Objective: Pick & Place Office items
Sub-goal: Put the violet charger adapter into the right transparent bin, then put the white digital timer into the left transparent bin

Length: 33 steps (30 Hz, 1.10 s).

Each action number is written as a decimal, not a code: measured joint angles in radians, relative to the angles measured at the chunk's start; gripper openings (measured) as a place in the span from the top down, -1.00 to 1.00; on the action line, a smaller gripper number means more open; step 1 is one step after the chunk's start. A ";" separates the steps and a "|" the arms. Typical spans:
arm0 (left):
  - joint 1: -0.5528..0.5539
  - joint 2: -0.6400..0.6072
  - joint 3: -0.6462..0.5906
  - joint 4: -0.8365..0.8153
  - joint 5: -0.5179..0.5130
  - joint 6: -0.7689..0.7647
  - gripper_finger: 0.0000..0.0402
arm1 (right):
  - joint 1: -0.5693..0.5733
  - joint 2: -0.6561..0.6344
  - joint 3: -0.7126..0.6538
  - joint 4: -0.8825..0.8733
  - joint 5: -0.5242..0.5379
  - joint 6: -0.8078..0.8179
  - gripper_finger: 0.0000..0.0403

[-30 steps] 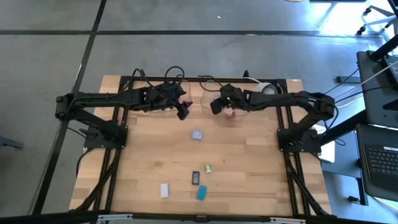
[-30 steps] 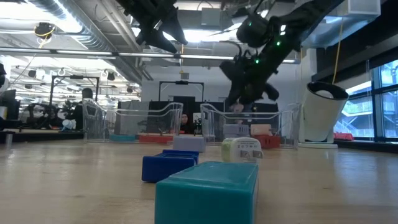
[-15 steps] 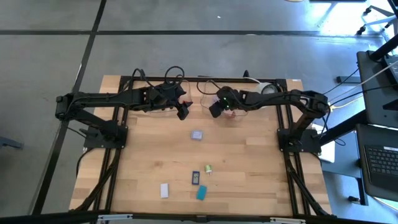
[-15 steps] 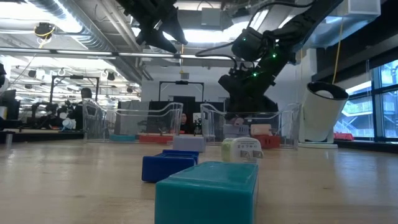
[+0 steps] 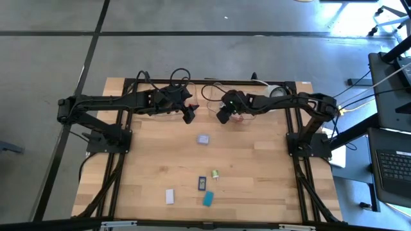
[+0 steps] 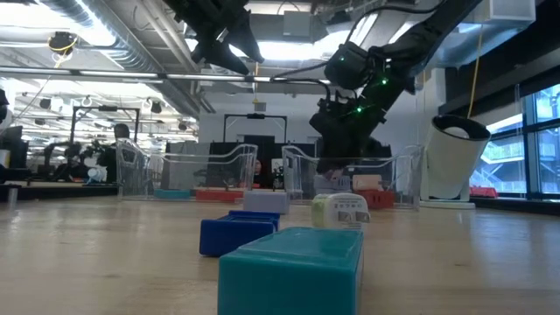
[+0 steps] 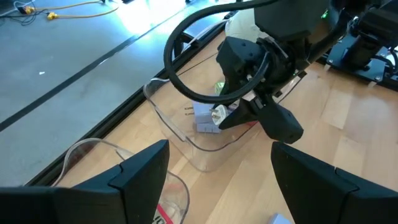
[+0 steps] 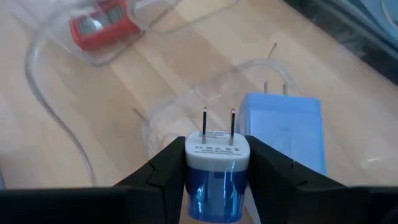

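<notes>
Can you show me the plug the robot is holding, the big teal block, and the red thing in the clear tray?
plug [image 8: 216, 168], right wrist view, its body.
teal block [image 6: 293, 269], low view, front face.
red thing [image 8: 101, 23], right wrist view, its top.

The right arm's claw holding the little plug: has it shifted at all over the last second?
Yes. From above, the right gripper has crept left, away from the white tape roll and toward the waiting left gripper, still shut on the blue-and-white charger.

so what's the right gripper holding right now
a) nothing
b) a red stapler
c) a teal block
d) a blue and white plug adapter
d: in the right wrist view the right gripper is clamped on a blue and white plug adapter, prongs pointing forward, above a clear tray.
</notes>
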<state>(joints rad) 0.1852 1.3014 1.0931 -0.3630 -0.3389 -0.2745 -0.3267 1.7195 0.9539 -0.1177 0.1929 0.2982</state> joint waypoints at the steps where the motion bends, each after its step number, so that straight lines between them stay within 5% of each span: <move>1: 0.000 0.000 0.000 0.000 0.000 0.000 -0.39 | 0.000 0.009 0.001 0.013 0.000 -0.004 0.28; 11: 0.000 0.000 0.000 0.000 0.001 0.000 -0.39 | 0.000 0.040 0.002 0.031 -0.029 0.008 0.24; 33: 0.000 0.000 0.000 0.000 0.001 0.000 -0.39 | 0.000 -0.033 0.090 -0.024 -0.036 0.030 -0.25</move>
<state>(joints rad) 0.1852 1.3014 1.0931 -0.3634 -0.3382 -0.2745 -0.3264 1.6866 1.0441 -0.1422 0.1566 0.3284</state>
